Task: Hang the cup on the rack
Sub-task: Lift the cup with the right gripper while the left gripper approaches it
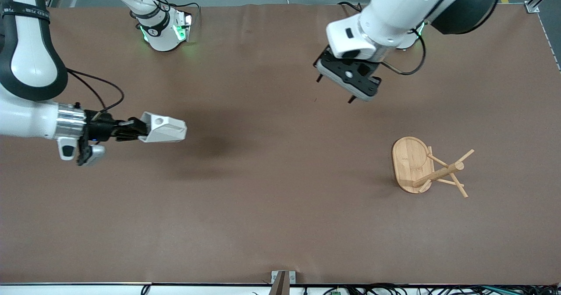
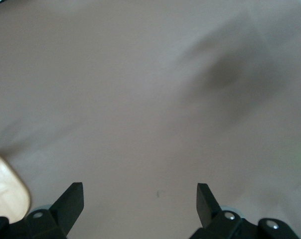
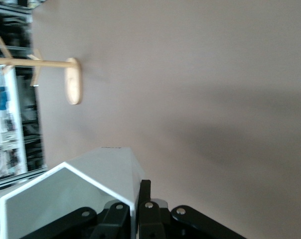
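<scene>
The white faceted cup [image 1: 164,128] hangs sideways in the air over the right arm's end of the table. My right gripper [image 1: 141,129] is shut on its rim wall. In the right wrist view the cup [image 3: 90,184] fills the near corner, with my right gripper [image 3: 138,199] pinching its wall, one finger inside and one outside. The bamboo rack [image 1: 431,168] stands upright toward the left arm's end, and the right wrist view shows it as the rack [image 3: 73,82] in the distance. My left gripper [image 1: 334,89] hovers open and empty over bare table. In its own view my left gripper [image 2: 140,194] has the rack's base [image 2: 6,191] at the edge.
Brown table cover [image 1: 271,190] spans the whole scene. The right arm's base [image 1: 164,32] stands along the table's robot edge. A small metal bracket [image 1: 282,277] sits at the edge nearest the front camera. Cables run along that edge.
</scene>
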Available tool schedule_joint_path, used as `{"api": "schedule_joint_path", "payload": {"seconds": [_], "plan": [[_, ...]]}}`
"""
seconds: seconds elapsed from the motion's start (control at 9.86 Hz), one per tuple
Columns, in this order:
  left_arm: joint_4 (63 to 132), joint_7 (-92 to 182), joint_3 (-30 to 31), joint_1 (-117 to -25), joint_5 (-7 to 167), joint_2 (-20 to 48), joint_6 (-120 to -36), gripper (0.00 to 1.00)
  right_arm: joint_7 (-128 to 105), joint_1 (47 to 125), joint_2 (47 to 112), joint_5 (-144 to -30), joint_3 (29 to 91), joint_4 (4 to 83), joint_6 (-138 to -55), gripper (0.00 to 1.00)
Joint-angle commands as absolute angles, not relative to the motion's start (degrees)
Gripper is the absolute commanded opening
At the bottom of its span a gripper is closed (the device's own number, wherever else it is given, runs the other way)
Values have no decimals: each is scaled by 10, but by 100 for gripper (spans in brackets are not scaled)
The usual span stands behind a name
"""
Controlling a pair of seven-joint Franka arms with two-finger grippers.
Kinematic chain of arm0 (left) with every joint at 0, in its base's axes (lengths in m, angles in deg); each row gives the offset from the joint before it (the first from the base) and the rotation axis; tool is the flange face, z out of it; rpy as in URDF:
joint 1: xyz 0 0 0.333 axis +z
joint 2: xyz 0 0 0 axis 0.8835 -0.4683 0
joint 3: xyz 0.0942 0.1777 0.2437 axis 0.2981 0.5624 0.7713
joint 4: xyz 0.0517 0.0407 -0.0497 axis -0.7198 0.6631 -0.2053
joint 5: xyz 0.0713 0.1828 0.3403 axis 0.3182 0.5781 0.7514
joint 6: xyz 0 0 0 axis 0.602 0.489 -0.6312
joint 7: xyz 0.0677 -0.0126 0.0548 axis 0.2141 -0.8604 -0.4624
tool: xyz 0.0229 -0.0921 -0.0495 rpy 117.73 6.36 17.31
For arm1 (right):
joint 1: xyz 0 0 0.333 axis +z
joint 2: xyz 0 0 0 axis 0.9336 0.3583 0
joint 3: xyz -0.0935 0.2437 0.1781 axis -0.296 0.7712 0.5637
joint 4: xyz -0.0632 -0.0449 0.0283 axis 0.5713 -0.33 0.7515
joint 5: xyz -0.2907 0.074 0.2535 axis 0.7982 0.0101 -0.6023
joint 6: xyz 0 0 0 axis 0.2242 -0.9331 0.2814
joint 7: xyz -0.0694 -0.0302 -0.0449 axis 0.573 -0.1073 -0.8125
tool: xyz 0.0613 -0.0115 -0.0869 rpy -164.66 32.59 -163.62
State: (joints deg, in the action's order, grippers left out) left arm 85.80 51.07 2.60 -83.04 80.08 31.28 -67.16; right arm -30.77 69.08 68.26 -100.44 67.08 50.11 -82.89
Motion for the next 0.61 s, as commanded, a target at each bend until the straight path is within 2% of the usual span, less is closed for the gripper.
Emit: {"api": "schedule_joint_path", "payload": {"seconds": [0.0, 0.2, 0.51], "plan": [[805, 511, 28, -879, 796, 265, -672, 100, -334, 736, 677, -1120, 671, 534, -825, 0], [761, 513, 29, -910, 799, 234, -672, 100, -335, 786, 676, -1222, 671, 553, -825, 0], [707, 513, 35, -945, 823, 190, -673, 100, -334, 807, 676, -1293, 691, 556, -800, 0]]}}
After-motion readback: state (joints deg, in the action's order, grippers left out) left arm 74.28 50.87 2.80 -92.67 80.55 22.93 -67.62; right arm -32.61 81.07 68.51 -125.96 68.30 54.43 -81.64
